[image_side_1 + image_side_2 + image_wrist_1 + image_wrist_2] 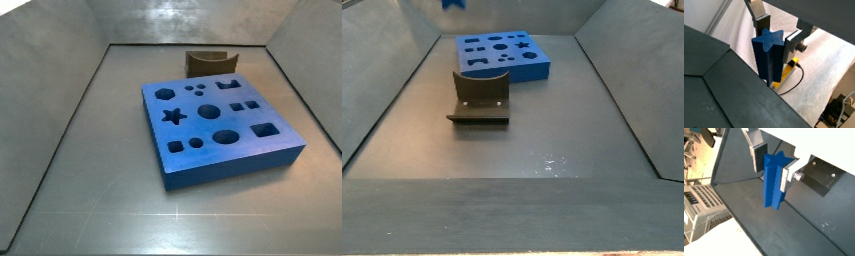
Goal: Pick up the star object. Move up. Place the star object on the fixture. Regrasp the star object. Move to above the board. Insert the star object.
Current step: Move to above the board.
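The gripper [777, 31] hangs high with open floor below; only board [221, 130] and fixture [481, 97] stand there.

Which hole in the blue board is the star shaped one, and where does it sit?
The star hole sits on the board near the middle of a side edge; the other holes are circles, squares and a hexagon. The gripper holds the star object, at the top edge of one side view.
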